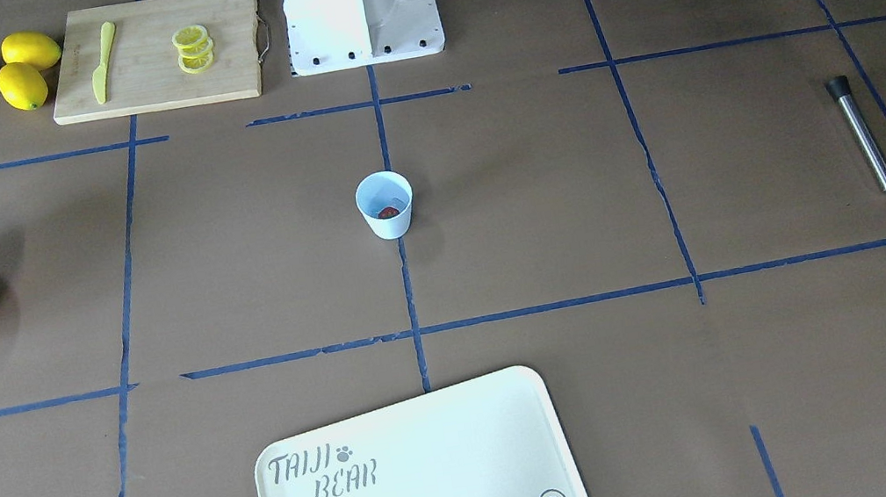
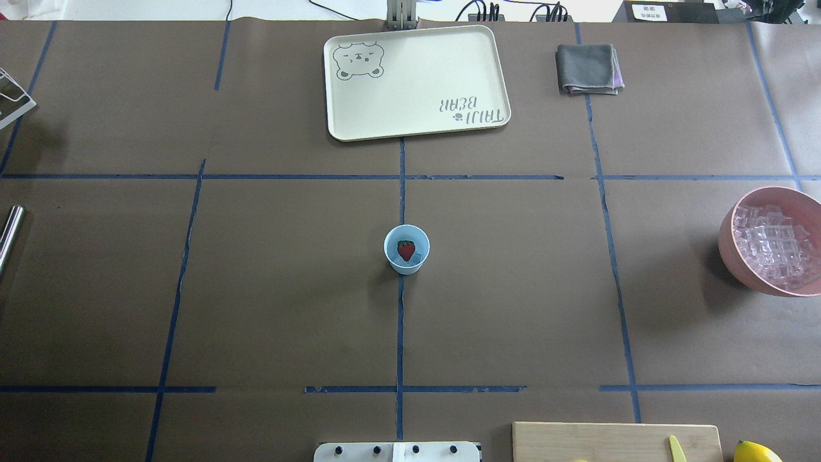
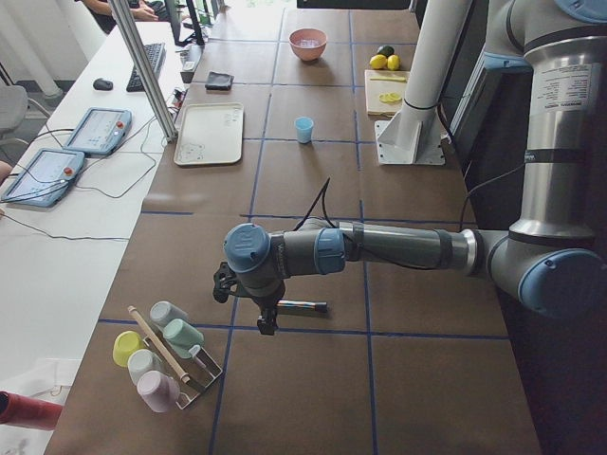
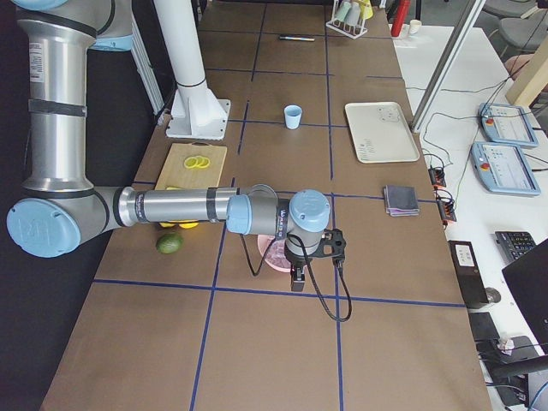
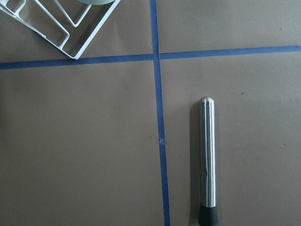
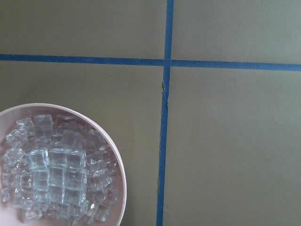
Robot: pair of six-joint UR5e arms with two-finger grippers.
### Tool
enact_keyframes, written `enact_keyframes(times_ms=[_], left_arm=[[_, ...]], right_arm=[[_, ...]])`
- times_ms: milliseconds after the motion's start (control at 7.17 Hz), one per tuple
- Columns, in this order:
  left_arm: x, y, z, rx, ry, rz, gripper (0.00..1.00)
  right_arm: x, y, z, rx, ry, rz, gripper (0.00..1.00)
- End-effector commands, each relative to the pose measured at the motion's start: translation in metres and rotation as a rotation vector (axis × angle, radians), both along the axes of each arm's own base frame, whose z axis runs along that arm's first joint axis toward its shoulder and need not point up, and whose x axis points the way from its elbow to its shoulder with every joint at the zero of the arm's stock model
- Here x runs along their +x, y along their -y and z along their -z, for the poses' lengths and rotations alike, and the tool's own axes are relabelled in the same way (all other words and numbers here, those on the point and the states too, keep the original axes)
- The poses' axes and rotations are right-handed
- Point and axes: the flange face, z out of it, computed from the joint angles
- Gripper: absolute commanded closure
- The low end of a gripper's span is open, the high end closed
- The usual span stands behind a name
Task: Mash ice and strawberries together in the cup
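Note:
The light-blue cup (image 2: 406, 249) stands upright at the table's centre, also seen in the front view as the cup (image 1: 384, 204). A red strawberry (image 2: 406, 250) lies inside it. Ice (image 2: 776, 244) fills the pink bowl (image 2: 728, 234) at the right edge; the right wrist view shows that ice (image 6: 56, 174) from above. My left gripper (image 3: 266, 324) hangs over a steel muddler (image 5: 207, 155). My right gripper (image 4: 297, 281) hangs next to the pink bowl (image 4: 276, 254). Both grippers show only in side views, but they are open.
A cream tray (image 2: 417, 122) and a folded grey cloth (image 2: 587, 69) lie at the far edge. A cutting board (image 1: 159, 84) holds lemon slices and a yellow knife, with lemons (image 1: 28, 70) and a green fruit beside it. A rack of cups (image 3: 161, 355) stands near my left gripper.

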Motion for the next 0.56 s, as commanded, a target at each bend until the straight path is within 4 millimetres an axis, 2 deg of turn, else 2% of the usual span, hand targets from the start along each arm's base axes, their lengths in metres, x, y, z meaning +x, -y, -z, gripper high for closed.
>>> enact_keyframes(times_ms=[0,419], left_arm=[[-0.0005,0.0007,0.0039,-0.023,0.017,0.026,0.0],[-0.0042,0.0052,0.0072,0.014,0.08,0.041,0.0]], right_arm=[[0.0005,-0.0007,-0.0007,0.004,-0.006,0.0,0.0],[0.0027,0.0009,0.0033,0.034,-0.037,0.005,0.0]])
